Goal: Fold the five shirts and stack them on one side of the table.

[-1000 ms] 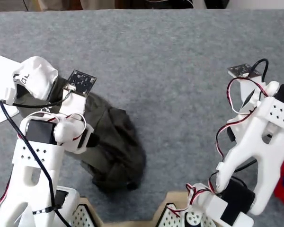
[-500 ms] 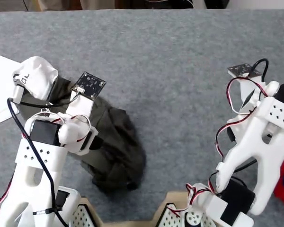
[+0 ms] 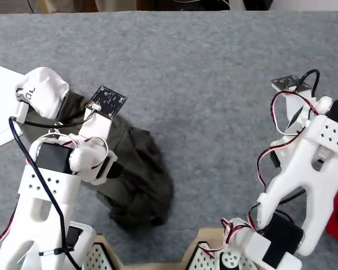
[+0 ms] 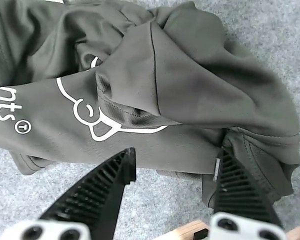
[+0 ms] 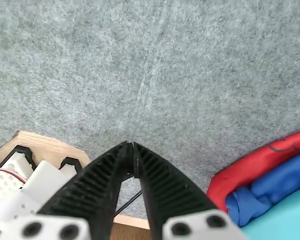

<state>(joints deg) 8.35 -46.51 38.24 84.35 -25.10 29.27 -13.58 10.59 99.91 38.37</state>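
Where the grey table (image 3: 214, 67) meets its 9 o'clock edge, a bunched white garment (image 3: 42, 93) touches the crumpled olive shirt (image 3: 141, 180), which lies toward 8 o'clock. The left gripper (image 4: 175, 156) hangs over that shirt, jaws spread wide apart and holding no cloth. At 4 o'clock the right gripper (image 5: 130, 146) has its jaws pressed together, empty, above bare table. Red and blue clothes (image 5: 270, 177) lie near it at the table's edge.
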